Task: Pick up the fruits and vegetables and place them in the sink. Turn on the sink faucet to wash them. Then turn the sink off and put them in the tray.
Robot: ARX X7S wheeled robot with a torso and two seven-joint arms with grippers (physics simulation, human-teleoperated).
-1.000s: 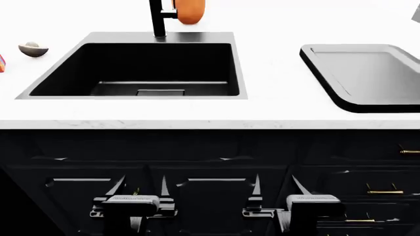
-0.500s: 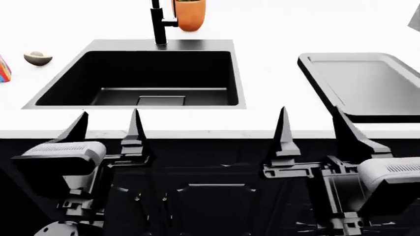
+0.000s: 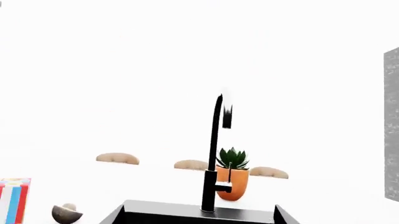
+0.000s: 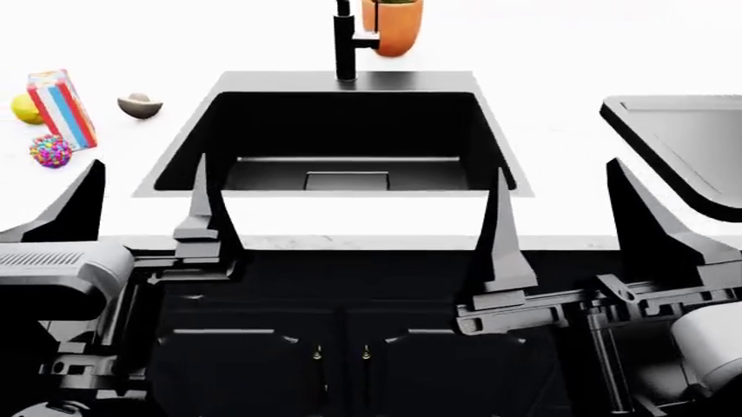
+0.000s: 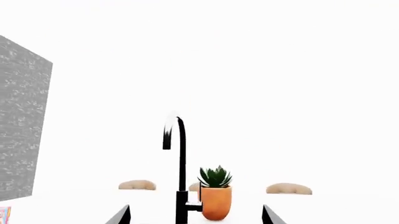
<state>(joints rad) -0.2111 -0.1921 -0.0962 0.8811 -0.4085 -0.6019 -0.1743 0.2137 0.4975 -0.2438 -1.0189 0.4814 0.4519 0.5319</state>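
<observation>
Both arms hang low in front of the white bench, their fingers raised above its front edge. The left gripper (image 4: pixel 145 204) has its two dark pointed fingers spread wide apart and pointing up toward the bench; nothing sits between them and they touch nothing. The right gripper (image 4: pixel 562 208) is likewise spread wide, its fingers empty and clear of every object.

The sink (image 4: pixel 499 148), a deep black basin with a flat dark rim, sits in the middle of the bench, with a rectangular drain plate on its floor and no fruit inside. The faucet (image 4: pixel 344 43) stands as a slim black post at the middle of the sink's far rim, its small lever sticking out toward an orange plant pot (image 4: pixel 394 26) just behind it.

Far to the left of the sink, the avocado half (image 4: pixel 139 105) lies on the bench by itself. Further left stands a striped box (image 4: pixel 61 109), with the yellow lemon (image 4: pixel 23 108) just beside it on its far side, partly hidden. A beaded ball (image 4: pixel 50 150) rests near the front of the box.

The grey tray (image 4: pixel 626 122) with its dark raised rim lies on the bench to the right of the sink, cut off by the picture's edge, and nothing shows in its visible part.
</observation>
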